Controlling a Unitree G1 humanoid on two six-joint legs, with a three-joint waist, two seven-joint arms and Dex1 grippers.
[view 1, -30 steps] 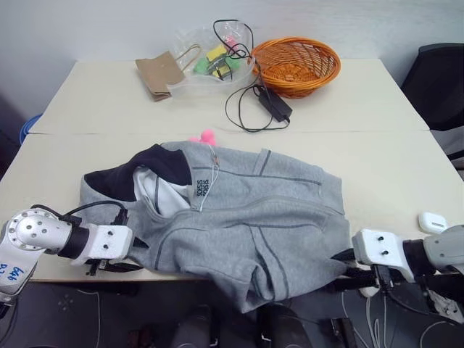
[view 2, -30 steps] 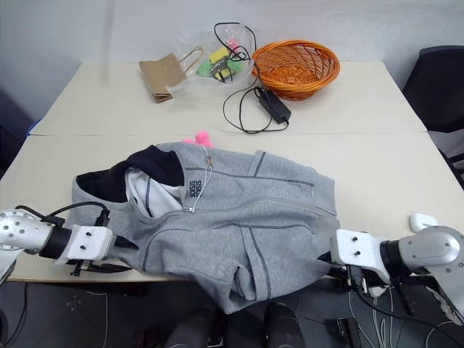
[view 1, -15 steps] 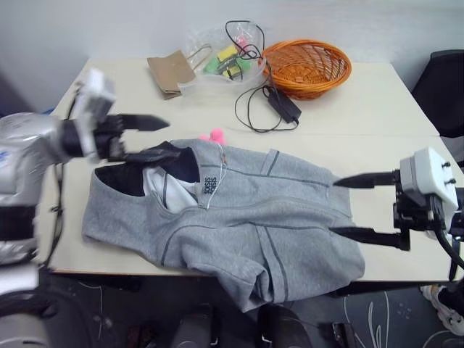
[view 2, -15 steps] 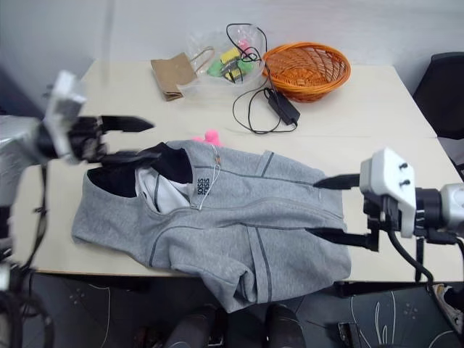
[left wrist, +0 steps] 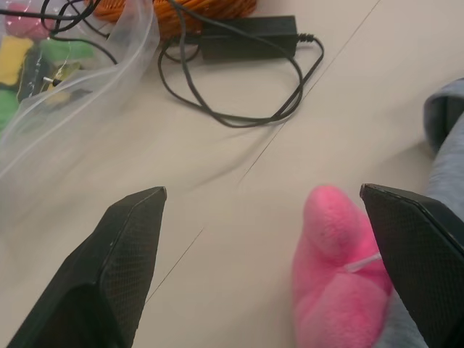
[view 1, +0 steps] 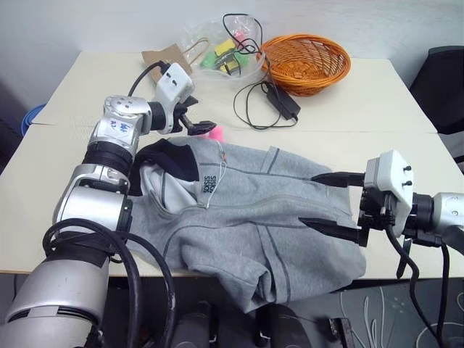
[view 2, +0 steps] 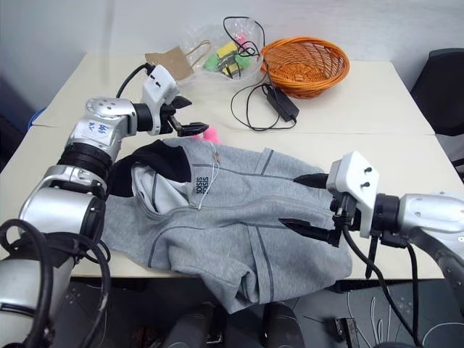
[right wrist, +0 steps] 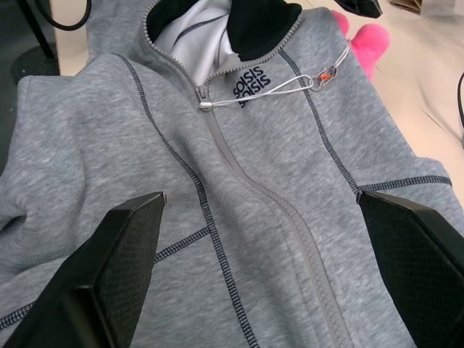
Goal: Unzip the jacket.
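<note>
Grey jacket (view 1: 246, 217) lies flat on the near table (view 1: 406, 156), zip mostly closed, black chest print reading "SOISIS" twice beside a wire pull-loop (right wrist: 290, 83); left gripper (view 1: 194, 119) jaws apart above pink plush (left wrist: 337, 275) by collar; right gripper (view 1: 326, 203) jaws apart over jacket's right side, nothing held.

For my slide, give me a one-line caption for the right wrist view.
Open right gripper hovers over the mostly zipped grey jacket, its wire zipper pull near the collar.
</note>
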